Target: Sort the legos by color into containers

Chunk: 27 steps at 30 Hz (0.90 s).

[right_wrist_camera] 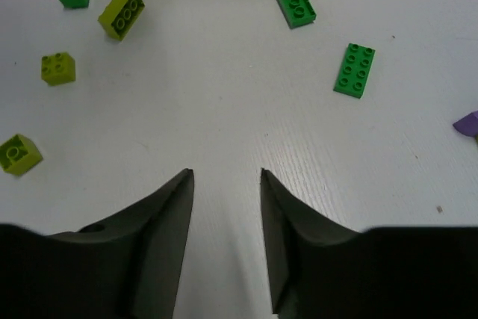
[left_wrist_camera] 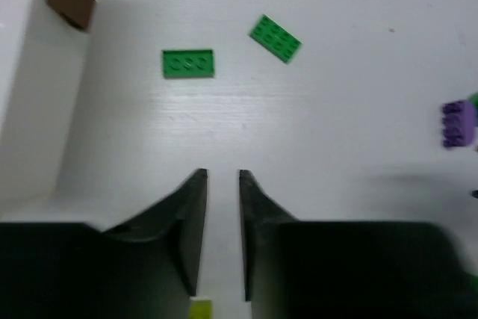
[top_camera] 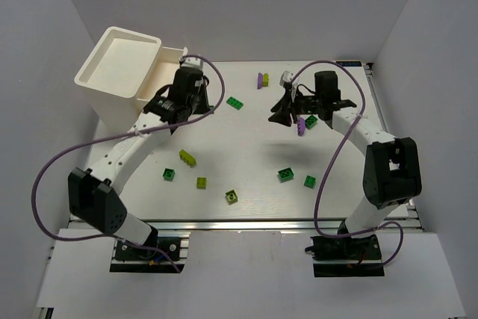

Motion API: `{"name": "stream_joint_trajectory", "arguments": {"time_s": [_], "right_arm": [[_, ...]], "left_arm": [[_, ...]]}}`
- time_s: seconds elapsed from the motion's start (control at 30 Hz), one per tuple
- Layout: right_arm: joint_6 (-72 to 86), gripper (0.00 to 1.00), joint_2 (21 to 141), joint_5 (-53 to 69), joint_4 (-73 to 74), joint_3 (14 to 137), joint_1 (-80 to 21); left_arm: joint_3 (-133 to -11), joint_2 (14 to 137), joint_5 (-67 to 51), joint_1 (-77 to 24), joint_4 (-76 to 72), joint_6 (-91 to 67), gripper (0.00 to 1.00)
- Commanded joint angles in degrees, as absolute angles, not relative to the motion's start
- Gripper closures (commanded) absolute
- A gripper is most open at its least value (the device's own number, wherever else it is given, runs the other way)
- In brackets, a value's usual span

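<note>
1. Left tool (left_wrist_camera: 222, 177), jaws parted only a slit and holding nothing, hangs over the white counter (top_camera: 246, 147) near its far-left corner. The right tool (right_wrist_camera: 224, 173), jaws wider and equally empty, hangs toward the far-right side.
2. Tall bin (top_camera: 119, 102) and the joined lower tray (top_camera: 173, 51) fill the far-left corner, just beside the left tool.
3. Legos (top_camera: 286, 174) lie scattered across the counter, none gripped and none seen in a container. A flat green plate (left_wrist_camera: 187, 63) lies just ahead of the left tool, near the bin, and looks the sensible first pick. The tool should widen, square up across the plate's short width, and descend until its fingertips meet the counter, as the plate sits low.
4. Purple brick (left_wrist_camera: 458, 123) lies mid-counter toward the far edge, and a yellow-green cube (right_wrist_camera: 57, 68) toward the near edge. Either would likely skid if pinched off-centre.
</note>
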<state>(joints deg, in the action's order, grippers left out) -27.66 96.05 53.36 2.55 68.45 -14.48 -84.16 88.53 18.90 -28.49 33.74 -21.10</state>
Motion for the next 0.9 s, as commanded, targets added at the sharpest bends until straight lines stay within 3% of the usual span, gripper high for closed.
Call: {"name": "stream_joint_trajectory", "arguments": {"time_s": [0.0, 0.1, 0.2, 0.33, 0.67, 0.87], "right_arm": [[-34.7, 0.51, 95.7, 55.3, 8.0, 69.0, -15.7], [-34.4, 0.42, 95.9, 51.3, 7.6, 68.7, -16.6], [-33.4, 0.40, 96.1, 48.0, 7.2, 68.6, -17.2], [-32.3, 0.38, 96.2, 45.9, 7.5, 68.5, -17.8], [-29.6, 0.36, 96.2, 41.8, 9.4, 69.4, -17.7], [-29.6, 0.36, 95.5, 40.4, 10.6, 69.2, -17.5]], "left_arm": [[-74.4, 83.5, 7.1, -29.4, 35.1, -20.6, 0.61], [-68.2, 82.7, 11.8, -30.7, 40.4, -25.9, 0.36], [-65.6, 83.2, 21.2, -33.4, 43.6, -33.7, 0.32], [-64.3, 84.5, 29.6, -35.3, 44.9, -40.2, 0.16], [-62.8, 96.2, 37.3, -36.6, 46.9, -50.9, 0.09], [-62.5, 98.9, 38.9, -36.6, 43.9, -51.2, 0.14]]}}
